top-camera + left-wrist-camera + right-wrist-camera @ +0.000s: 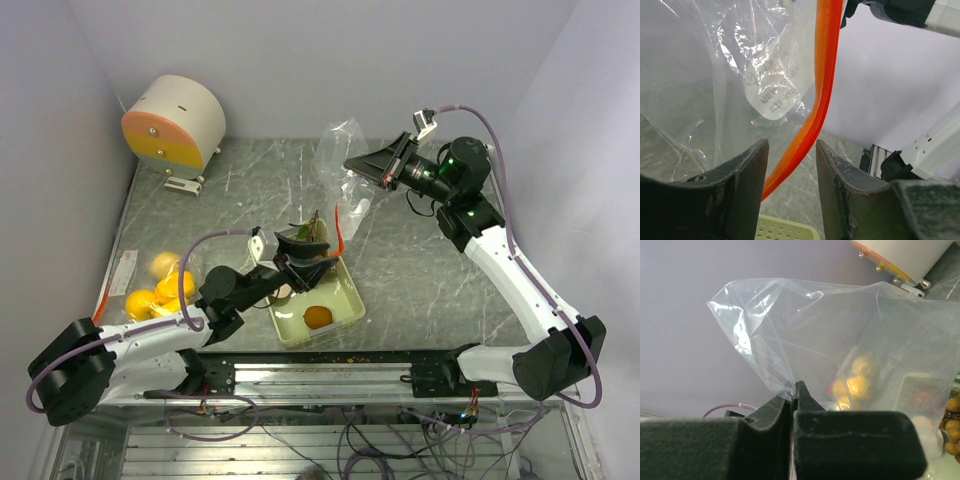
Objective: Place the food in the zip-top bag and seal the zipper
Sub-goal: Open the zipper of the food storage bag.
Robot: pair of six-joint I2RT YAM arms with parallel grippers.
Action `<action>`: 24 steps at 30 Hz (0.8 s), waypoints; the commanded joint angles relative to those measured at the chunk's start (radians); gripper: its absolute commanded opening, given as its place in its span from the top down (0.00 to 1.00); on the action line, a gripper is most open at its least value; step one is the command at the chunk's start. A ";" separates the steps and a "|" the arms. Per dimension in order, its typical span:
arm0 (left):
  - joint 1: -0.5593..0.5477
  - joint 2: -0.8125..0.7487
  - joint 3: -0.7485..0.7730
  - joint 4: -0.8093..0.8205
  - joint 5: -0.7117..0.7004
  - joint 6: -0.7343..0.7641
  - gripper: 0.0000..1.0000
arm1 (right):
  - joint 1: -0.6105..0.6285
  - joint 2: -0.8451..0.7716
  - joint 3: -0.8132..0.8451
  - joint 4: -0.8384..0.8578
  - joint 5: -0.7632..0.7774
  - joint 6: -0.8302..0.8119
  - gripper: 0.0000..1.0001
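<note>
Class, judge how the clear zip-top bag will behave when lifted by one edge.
Probably floppy: the zip-top bag folds and creases where the right gripper pinches it. Likely light, being thin clear film. Its orange zipper curves, so it seems only slightly stiffer.

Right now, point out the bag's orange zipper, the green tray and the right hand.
orange zipper [827, 75], left wrist view, middle of the strip.
green tray [340, 293], top view, bare floor near its far end.
right hand [793, 391], right wrist view, between its fingertips, shut on the bag [805, 330].
</note>
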 commanded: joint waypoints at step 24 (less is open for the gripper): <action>-0.064 0.056 0.035 0.009 -0.258 0.173 0.19 | -0.004 -0.037 -0.045 0.118 -0.144 0.091 1.00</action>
